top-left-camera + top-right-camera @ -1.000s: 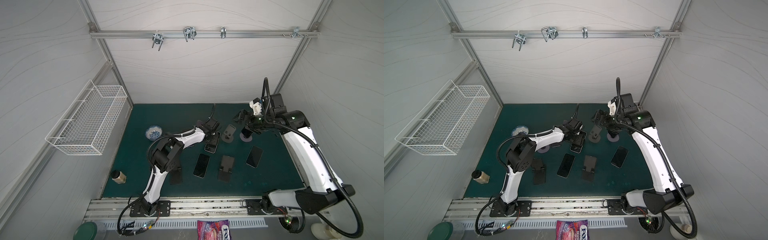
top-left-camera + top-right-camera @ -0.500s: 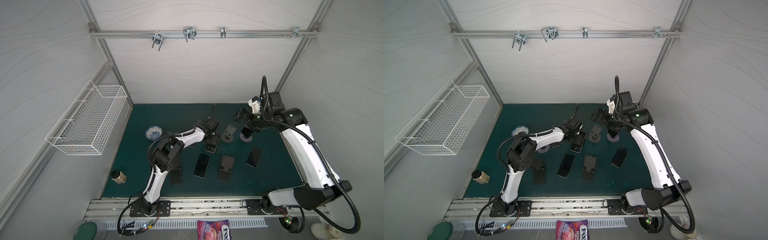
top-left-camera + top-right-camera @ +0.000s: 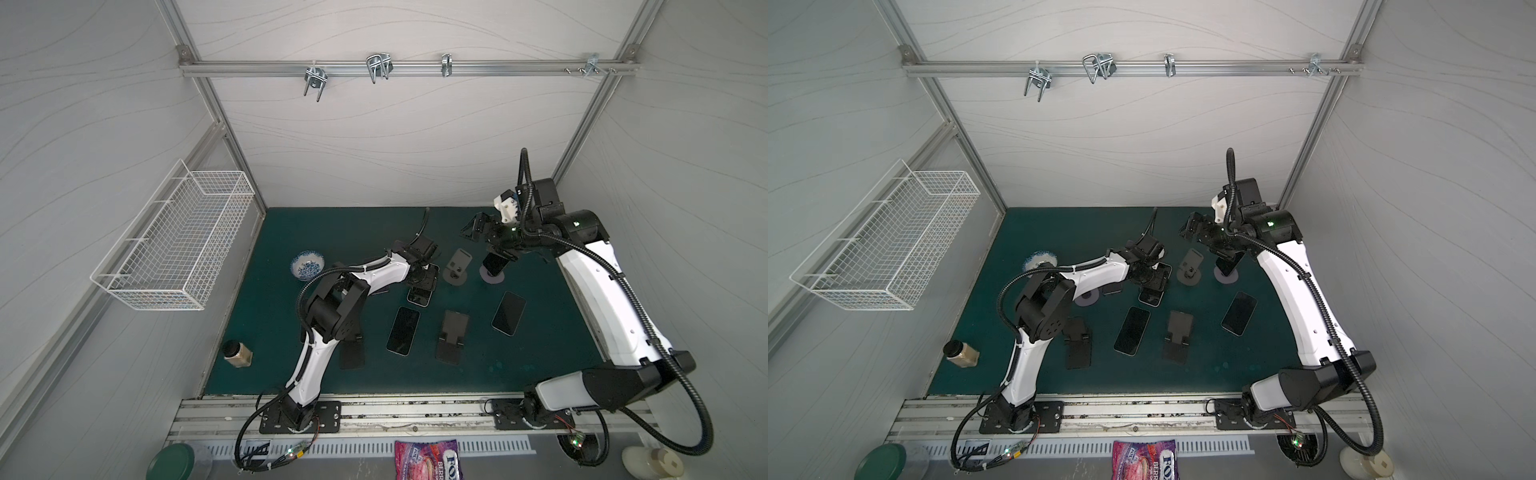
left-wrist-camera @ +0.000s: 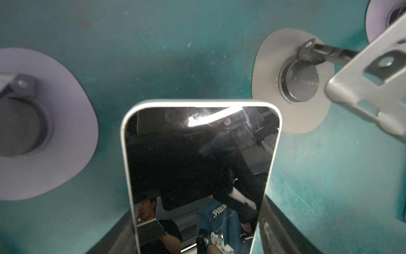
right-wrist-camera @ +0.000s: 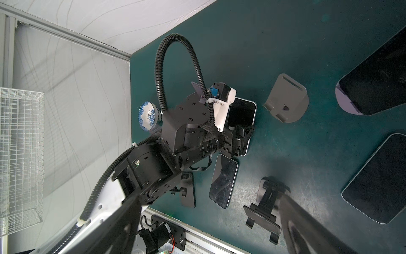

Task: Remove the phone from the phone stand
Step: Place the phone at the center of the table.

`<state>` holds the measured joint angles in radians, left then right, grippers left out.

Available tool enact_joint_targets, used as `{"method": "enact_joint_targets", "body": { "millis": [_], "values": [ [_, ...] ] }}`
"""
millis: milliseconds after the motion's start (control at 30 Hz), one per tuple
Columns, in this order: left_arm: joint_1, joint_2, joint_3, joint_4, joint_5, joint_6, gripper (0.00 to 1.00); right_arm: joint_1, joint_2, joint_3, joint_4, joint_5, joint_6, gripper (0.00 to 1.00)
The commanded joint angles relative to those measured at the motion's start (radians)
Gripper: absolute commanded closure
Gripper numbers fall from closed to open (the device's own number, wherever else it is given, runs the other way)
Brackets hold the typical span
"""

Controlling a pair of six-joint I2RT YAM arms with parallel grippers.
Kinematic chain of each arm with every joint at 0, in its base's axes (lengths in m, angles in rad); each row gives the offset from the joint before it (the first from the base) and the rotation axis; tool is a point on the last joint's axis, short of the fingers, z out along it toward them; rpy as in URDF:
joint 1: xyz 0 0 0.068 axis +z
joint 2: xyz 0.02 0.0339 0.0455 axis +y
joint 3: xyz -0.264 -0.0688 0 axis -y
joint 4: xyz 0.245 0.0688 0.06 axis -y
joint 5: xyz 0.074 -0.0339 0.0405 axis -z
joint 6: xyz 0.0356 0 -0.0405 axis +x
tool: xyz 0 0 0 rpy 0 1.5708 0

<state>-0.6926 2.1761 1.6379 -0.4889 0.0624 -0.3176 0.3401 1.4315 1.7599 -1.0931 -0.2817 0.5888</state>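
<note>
**Status at this moment**

1. The left gripper (image 3: pixel 423 279) was low over the mat (image 3: pixel 332 232), with the phone (image 4: pixel 197 165) between its fingers (image 4: pixel 281 231).
   - The fingers ran along the phone's two long edges. This is the usual hold for a thin slab, since the glass face offers no purchase.
   - I could not tell whether the fingers were pressing on those edges or standing just clear of them.
2. The phone was off every stand. It appeared to lie flat on the mat, between the grey stand (image 3: pixel 457 268), whose cradle was empty, and a purple stand base (image 4: pixel 33 143).
3. The right gripper (image 3: pixel 476 227) hung above the back of the mat with its jaws wide apart. In the right wrist view nothing sat between its fingers (image 5: pixel 307 226).
4. Just beside the right gripper, a mounted phone (image 3: pixel 494 262) leaned in a purple-based stand (image 3: pixel 490 277).

**Assessment**

- I judged the left arm's phone to be at the set-down stage.
- The right arm seemed to be held high and open so that it could come down over the mounted phone's edges without striking the stand.
- That phone's tilt meant the lift would need to follow the line of the cradle, or the base might drag.
</note>
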Motion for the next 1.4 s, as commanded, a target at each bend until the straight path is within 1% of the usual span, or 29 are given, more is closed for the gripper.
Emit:
{"method": "enact_joint_targets", "body": {
  "millis": [0, 167, 300, 867, 1000, 1167, 1367],
  "values": [
    [0.008, 0.015, 0.066, -0.016, 0.008, 0.008, 0.25, -0.034, -0.003, 0.01, -0.007, -0.047, 0.045, 0.02],
    [0.008, 0.015, 0.074, -0.016, 0.004, 0.002, 0.17, -0.036, -0.008, 0.011, -0.01, -0.041, 0.037, 0.02],
    [0.008, 0.012, 0.071, -0.015, -0.001, -0.006, 0.15, -0.028, -0.003, 0.001, -0.004, -0.058, 0.042, 0.02],
    [0.006, -0.034, 0.093, -0.007, 0.005, -0.017, 0.14, -0.018, -0.011, 0.02, -0.011, -0.031, 0.019, 0.01],
    [0.003, -0.077, 0.083, -0.012, -0.009, -0.017, 0.14, -0.019, -0.011, 0.018, -0.009, -0.036, 0.024, 0.01],
    [0.002, -0.155, 0.035, 0.012, -0.03, -0.012, 0.13, -0.018, -0.011, 0.016, -0.004, -0.035, 0.025, 0.02],
    [0.002, -0.203, 0.019, 0.026, -0.045, -0.005, 0.13, -0.018, -0.014, 0.015, -0.002, -0.031, 0.023, 0.02]
  ]
}}
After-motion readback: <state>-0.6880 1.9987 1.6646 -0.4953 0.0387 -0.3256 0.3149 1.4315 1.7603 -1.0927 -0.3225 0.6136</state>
